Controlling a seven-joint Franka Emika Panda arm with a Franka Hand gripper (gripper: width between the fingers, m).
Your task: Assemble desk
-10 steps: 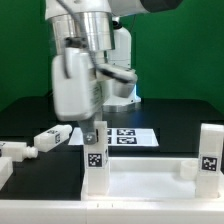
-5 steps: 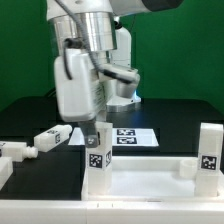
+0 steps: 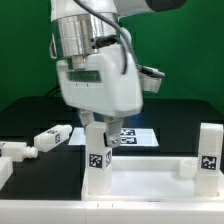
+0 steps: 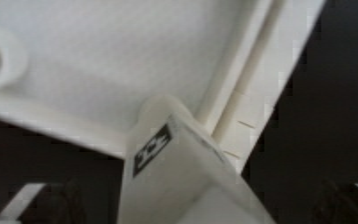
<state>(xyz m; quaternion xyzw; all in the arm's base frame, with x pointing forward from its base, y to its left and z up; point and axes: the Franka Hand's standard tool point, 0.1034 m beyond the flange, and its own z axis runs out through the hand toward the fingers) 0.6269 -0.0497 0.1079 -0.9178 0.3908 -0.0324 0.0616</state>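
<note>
The desk's white rimmed tabletop (image 3: 150, 180) lies at the front of the exterior view. One tagged white leg (image 3: 97, 155) stands upright at its left near corner, and a second leg (image 3: 209, 150) stands at the exterior view's right. My gripper (image 3: 97, 128) hangs over the top of the left leg, open, with a finger on each side and a gap to the leg. In the wrist view the same leg (image 4: 179, 170) rises between the fingers (image 4: 30, 203) from the tabletop (image 4: 105, 80); my gripper (image 4: 194, 208) holds nothing.
Two loose tagged legs (image 3: 52, 137) (image 3: 14, 151) lie on the black table at the exterior view's left. The marker board (image 3: 128, 136) lies flat behind the tabletop. The arm's bulky hand hides the area behind the left leg.
The jaws have spread apart and let go of the upright left leg. The hand has turned above it. The leg stays standing in the same spot.
</note>
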